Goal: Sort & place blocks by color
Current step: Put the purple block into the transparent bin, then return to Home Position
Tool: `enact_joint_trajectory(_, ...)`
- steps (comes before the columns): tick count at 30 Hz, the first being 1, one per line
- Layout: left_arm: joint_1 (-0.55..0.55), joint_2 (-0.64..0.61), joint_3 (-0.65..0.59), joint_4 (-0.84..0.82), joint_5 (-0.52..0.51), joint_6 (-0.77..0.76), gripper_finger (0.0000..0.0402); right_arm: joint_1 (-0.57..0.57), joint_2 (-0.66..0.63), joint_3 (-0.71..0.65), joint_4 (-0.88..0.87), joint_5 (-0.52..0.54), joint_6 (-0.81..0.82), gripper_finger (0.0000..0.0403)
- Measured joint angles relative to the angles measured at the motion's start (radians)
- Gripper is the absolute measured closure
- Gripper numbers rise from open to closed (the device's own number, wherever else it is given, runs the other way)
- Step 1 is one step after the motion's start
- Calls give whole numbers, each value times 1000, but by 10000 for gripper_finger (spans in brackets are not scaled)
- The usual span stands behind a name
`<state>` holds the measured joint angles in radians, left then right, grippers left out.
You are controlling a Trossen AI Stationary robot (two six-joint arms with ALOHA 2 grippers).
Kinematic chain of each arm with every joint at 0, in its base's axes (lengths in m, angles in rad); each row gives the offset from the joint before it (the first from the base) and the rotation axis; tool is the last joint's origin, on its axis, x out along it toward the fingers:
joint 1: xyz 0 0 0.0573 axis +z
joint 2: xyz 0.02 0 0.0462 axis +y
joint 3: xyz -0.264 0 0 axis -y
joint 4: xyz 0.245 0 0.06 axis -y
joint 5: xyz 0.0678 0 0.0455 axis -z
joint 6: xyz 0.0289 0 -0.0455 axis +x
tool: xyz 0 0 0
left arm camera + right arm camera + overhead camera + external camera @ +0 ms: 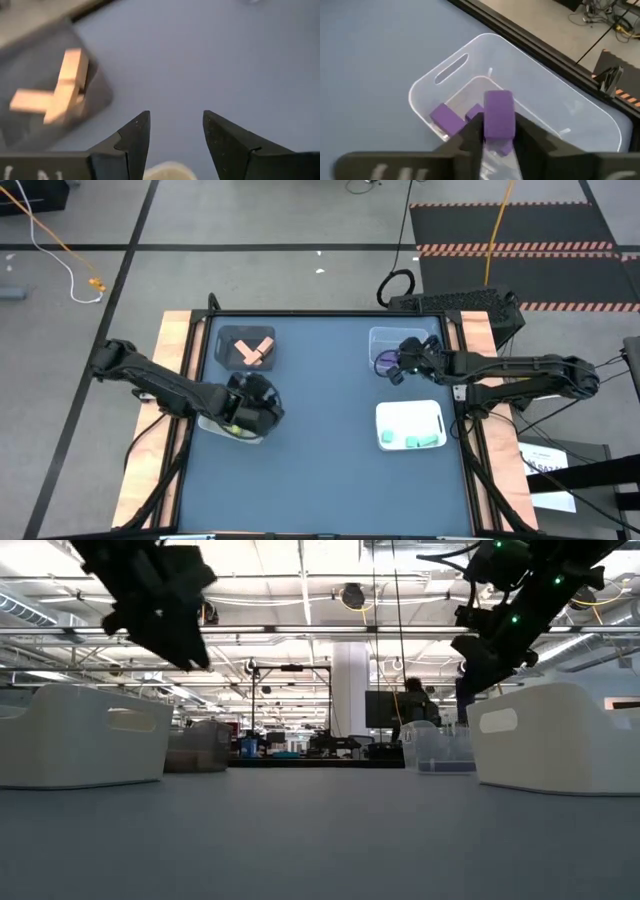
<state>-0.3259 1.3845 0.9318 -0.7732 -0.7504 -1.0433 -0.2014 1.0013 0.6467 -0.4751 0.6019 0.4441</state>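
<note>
High view: your right gripper (398, 367) hangs over the clear bin (392, 340) at the table's far right, and everything else here is placed off that bin. The dark grey bin (226, 340) with the salmon-orange blocks (256, 351) sits well to its left. The white bin (410, 412) holding light teal blocks (427, 440) sits just nearer than the clear bin. Your left gripper (243, 423) hovers over another white bin (214, 425), far left and nearer. Low view: both arms are up off the table and the clear bin (440, 750) shows beyond the near white bins; no loose blocks visible on the tabletop. Left wrist view: left gripper (174, 135) has its fingers apart with nothing between them, salmon-orange blocks (55, 95) ahead in the dark bin. Right wrist view: right gripper (498, 131) is clamped on a purple block (498, 114) directly above the clear bin (445, 75), with more purple blocks (446, 119) on its floor. Risk, as I judge it: release from this height and the block may bounce off those below or clip the rim and hop out; lower first.
</note>
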Motion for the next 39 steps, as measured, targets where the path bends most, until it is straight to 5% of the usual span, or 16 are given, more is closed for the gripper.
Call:
enact_joint_trajectory(10,-66,-91,0,-339,299,-322,248,-21,-13,-12,-3,-12,-36,177)
enact_joint_trajectory(18,-84,-75,-32,-342,391,-386,285,-19,-75,-12,20,-151,-74,170)
enact_joint_trajectory(24,-54,-73,-97,-331,288,-438,319,30,-126,-12,148,-267,-263,174)
enact_joint_trajectory(28,-52,-108,-92,-290,165,-269,345,62,-146,-18,229,-265,-399,174)
enact_joint_trajectory(35,-57,-252,-92,-232,156,56,396,73,-183,-196,532,-267,-479,174)
enact_joint_trajectory(39,-111,-328,-92,-179,140,243,393,73,-201,-338,763,-267,-443,174)
